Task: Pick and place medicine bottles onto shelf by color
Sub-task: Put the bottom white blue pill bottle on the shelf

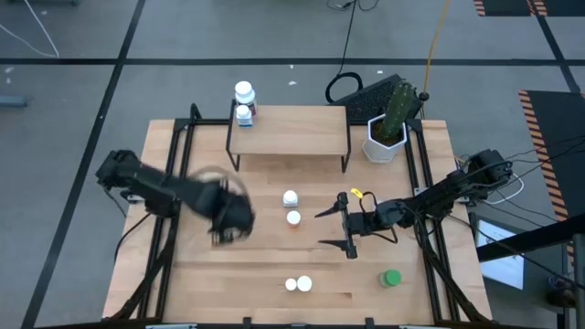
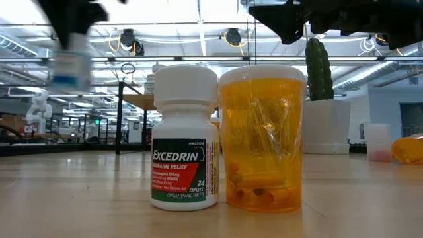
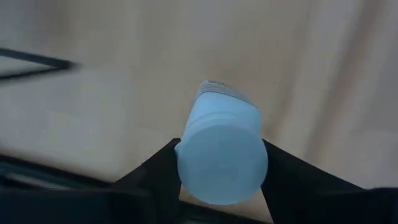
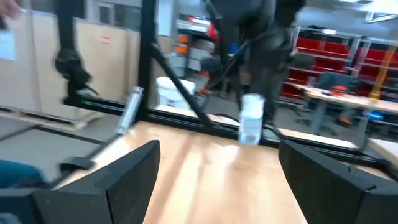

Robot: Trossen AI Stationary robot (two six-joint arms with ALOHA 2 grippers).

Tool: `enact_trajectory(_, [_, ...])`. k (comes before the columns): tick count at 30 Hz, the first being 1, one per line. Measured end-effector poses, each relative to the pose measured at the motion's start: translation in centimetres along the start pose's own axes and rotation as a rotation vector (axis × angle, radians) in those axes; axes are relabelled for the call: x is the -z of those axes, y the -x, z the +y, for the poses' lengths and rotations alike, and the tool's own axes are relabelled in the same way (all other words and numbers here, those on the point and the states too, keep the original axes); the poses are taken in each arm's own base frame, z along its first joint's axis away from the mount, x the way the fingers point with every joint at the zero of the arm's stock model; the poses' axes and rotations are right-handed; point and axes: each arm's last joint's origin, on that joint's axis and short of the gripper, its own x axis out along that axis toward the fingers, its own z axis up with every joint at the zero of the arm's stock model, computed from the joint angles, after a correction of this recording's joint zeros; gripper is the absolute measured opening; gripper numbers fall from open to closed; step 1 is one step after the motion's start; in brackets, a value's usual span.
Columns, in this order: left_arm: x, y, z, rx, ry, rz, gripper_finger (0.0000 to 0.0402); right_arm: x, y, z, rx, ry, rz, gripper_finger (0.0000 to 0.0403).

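The left gripper (image 3: 221,186) is clamped on a white bottle (image 3: 222,155): its wrist view shows the cap end-on between the two dark fingers (image 3: 155,171), one pressing each side, with the bottle's body pointing away over bare wood. From above, that gripper (image 1: 228,217) is blurred over the left-middle of the table (image 1: 183,292), and in the low view the held bottle (image 2: 69,61) hangs clear above the tabletop, so I judge the step in hand to be the carry, after a pick and before a place. The next move calls for bringing the bottle up onto the shelf (image 1: 292,132) at the far side and setting it upright beside its own colour; two bottles (image 1: 244,102) already stand at the shelf's left end, and the landing must not knock them. The right gripper (image 1: 340,225) waits with jaws spread wide and empty, right of centre. Near it, between the two grippers, stand two more bottles (image 1: 292,207), one behind the other; a white pair (image 1: 297,284) sits touching at the near edge, which the low view shows as a white labelled bottle (image 2: 185,139) against an orange one (image 2: 263,139). A green bottle (image 1: 391,278) stands at the near right, well apart from the shelf.
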Motion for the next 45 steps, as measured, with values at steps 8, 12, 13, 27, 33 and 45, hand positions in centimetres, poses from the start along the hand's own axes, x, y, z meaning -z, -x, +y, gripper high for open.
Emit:
enact_trajectory(8, [-3.0,4.6,10.8,-0.103,-0.011,-0.152,0.0187,0.7,-0.3,-2.0,0.123,0.003,0.057,0.0325])
enact_trajectory(12, [-3.7,4.3,15.4,-0.148,0.017,-0.198,0.0193,0.8,-0.3,-2.2,0.126,-0.003,0.063,0.0325])
enact_trajectory(13, [-3.8,4.1,16.5,-0.158,0.034,-0.21,0.0192,0.8,-0.3,-2.1,0.124,-0.004,0.065,0.0325])
enact_trajectory(27, [-3.3,2.5,23.3,-0.121,0.081,-0.226,0.0198,1.4,-0.2,-1.5,0.097,-0.024,0.132,0.0325])
enact_trajectory(33, [-3.8,1.7,24.5,-0.095,0.086,-0.252,0.0189,1.5,-0.1,-1.5,0.097,-0.03,0.141,0.0325])
enact_trajectory(45, [-4.4,0.4,24.8,-0.072,0.085,-0.186,0.0218,1.5,-0.1,-1.5,0.096,-0.028,0.139,0.0325])
